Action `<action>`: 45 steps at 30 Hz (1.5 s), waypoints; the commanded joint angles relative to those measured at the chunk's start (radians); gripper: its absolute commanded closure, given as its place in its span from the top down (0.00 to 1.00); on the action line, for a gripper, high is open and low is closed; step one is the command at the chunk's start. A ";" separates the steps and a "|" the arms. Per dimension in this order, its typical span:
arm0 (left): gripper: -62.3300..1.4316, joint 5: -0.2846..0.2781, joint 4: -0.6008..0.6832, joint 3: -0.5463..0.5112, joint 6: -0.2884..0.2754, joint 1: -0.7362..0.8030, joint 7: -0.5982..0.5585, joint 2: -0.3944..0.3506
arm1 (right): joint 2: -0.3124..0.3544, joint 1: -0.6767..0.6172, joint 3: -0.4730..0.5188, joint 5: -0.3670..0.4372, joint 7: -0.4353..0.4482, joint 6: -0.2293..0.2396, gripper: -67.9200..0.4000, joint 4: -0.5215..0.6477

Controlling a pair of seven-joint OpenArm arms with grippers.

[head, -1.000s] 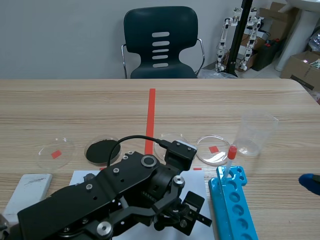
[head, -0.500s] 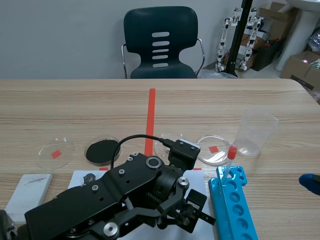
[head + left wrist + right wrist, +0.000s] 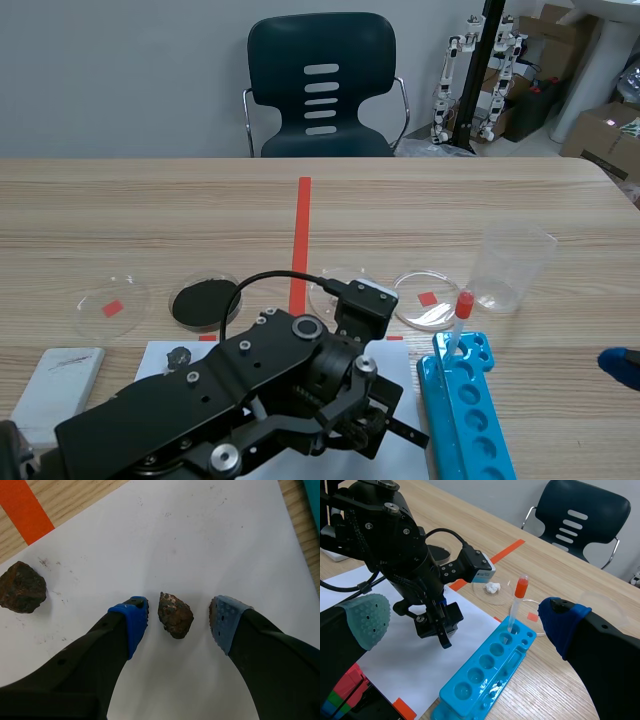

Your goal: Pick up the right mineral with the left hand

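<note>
Between the pads (image 3: pixel 131 621): right mineral (image 3: pixel 175 615), untouched.
Left tool (image 3: pixel 177 617): closing around it.
Next move: pinch, then lift.

Left arm (image 3: pixel 230 400): bulky matte-black housing, round silver screws (image 3: pixel 305 326) at joints, black cable (image 3: pixel 262 278) looping to boxy wrist module (image 3: pixel 362 300) with white label. Left gripper (image 3: pixel 177 617): thick black fingers (image 3: pixel 75 670), dotted pads (image 3: pixel 134 622), one vivid blue, other grey-blue. Right gripper (image 3: pixel 465 620): same black build, grey-green pad (image 3: pixel 367 620), blue pad (image 3: pixel 562 622).
</note>
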 commanded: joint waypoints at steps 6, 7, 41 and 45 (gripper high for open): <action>0.49 0.000 0.013 -0.003 0.002 -0.005 -0.016 0.017 | 0.003 0.001 0.002 0.007 0.012 0.000 0.92 0.010; 0.49 0.000 0.013 -0.003 0.002 -0.005 -0.016 0.017 | 0.003 0.001 0.002 0.007 0.012 0.000 0.92 0.010; 0.06 -0.003 0.271 -0.110 -0.002 0.156 -0.185 -0.135 | 0.003 0.001 0.002 0.007 0.011 0.000 0.92 0.010; 0.06 -0.003 0.380 -0.203 -0.002 0.245 -0.246 -0.216 | 0.003 0.001 0.002 0.007 0.011 0.000 0.92 0.010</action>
